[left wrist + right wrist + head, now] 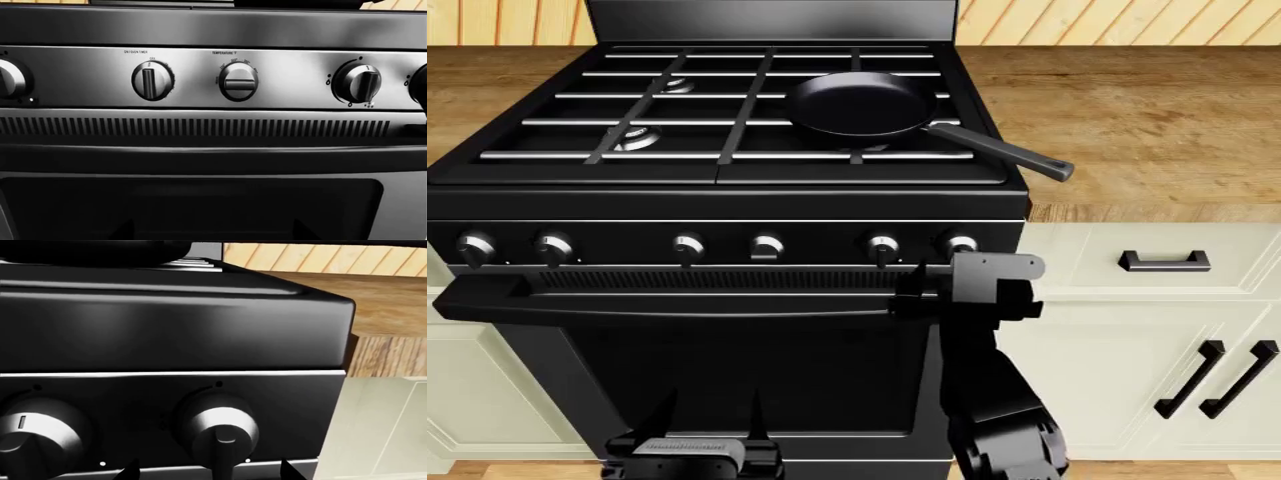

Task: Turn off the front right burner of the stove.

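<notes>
Stove [727, 330] fills centre of head view, set between cream cabinets [1148, 330] under a wooden tabletop [1134, 110]. Oven door handle [681, 300] runs side to side below a row of six knobs. Black pan [861, 103] sits on the grate over the right half, empty, handle pointing right and toward the robot, overhanging the stove's edge. Front right burner [861, 148] mostly hidden under the pan; only a sliver visible beneath its front rim. Front left burner [634, 140] visible under the grate bars.

Right hand [961, 268] up at the panel just below the rightmost knob [220, 432]; fingertips [130, 470] spread either side of it, not touching. Knob's grip bar points straight down.

Left hand [701, 425] low in front of the oven door, fingers spread, holding nothing.
</notes>
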`<state>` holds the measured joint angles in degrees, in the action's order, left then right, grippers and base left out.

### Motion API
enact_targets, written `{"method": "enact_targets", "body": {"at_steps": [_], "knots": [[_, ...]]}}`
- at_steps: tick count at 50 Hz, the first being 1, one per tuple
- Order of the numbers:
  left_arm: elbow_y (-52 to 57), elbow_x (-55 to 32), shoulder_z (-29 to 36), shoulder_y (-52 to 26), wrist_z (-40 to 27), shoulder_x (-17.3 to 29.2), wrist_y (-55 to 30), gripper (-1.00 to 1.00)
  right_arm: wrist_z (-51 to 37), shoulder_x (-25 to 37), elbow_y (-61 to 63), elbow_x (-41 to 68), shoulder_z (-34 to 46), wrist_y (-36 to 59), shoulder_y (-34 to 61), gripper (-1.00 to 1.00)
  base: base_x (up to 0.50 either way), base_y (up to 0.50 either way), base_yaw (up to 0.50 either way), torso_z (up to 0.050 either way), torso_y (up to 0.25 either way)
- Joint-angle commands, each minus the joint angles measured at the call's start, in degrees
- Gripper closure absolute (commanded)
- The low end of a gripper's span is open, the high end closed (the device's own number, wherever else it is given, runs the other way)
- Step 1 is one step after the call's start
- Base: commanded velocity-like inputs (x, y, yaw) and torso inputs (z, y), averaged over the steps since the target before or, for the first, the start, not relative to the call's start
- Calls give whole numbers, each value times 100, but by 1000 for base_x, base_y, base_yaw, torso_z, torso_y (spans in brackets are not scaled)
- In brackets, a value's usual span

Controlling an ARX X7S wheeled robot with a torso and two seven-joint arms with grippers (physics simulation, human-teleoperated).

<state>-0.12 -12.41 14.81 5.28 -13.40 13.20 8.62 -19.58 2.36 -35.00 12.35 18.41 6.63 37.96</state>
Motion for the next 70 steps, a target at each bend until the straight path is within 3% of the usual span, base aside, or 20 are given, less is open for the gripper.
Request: {"method": "enact_targets", "body": {"at_steps": [1, 43, 56, 57, 64, 70], "knots": [[-10, -27, 26, -22, -22, 29, -6, -100, 34, 4, -317, 142, 78, -261, 99, -100, 0, 0, 0, 0, 0], [-35, -96, 123, -68, -100, 113, 10, -100, -4, -103, -1983, 413, 394, -1175, 695, -100, 0, 0, 0, 0, 0], [-40, -134, 142, -107, -112, 139, -14, -100, -97, -49, -1809, 552, 518, -1106, 636, -100, 0, 0, 0, 0, 0], [-34, -140, 145, -98, -112, 142, -14, -100, -101, -41, -1773, 566, 525, -1093, 619, 100, 0, 0, 0, 0, 0], [20, -162, 155, -65, -125, 172, -24, -100, -287, 108, -971, 645, 615, -683, 358, 100, 0, 0, 0, 0, 0], [41, -183, 161, -72, -138, 187, -44, -100, -311, 107, -1031, 659, 652, -712, 388, 100, 0, 0, 0, 0, 0]]}}
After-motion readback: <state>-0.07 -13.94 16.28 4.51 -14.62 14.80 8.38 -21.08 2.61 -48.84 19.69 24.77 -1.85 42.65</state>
